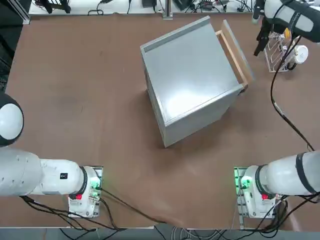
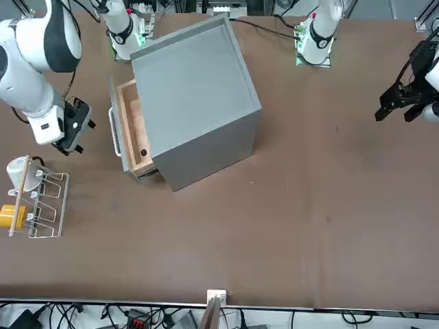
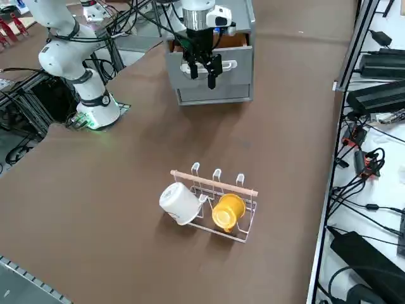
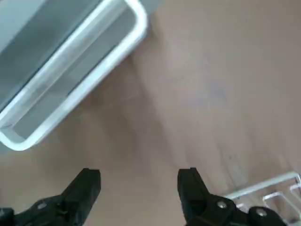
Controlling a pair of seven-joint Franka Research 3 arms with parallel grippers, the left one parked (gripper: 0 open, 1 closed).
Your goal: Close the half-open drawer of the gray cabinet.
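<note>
Drawer [image 2: 137,127] partly out of gray cabinet [image 2: 199,96], right side, far half of brown table [image 1: 100,165]. Wire rack [image 3: 221,209] farther right; side view shows white mug [image 3: 180,203] and yellow mug [image 3: 228,211], wrist view neither. Right gripper [image 4: 138,188] off the drawer handle [image 4: 94,75], pointing down, jaws spread, empty.

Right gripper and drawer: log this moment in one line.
right gripper: open, empty, by drawer handle | drawer: half open | cabinet: on table
</note>
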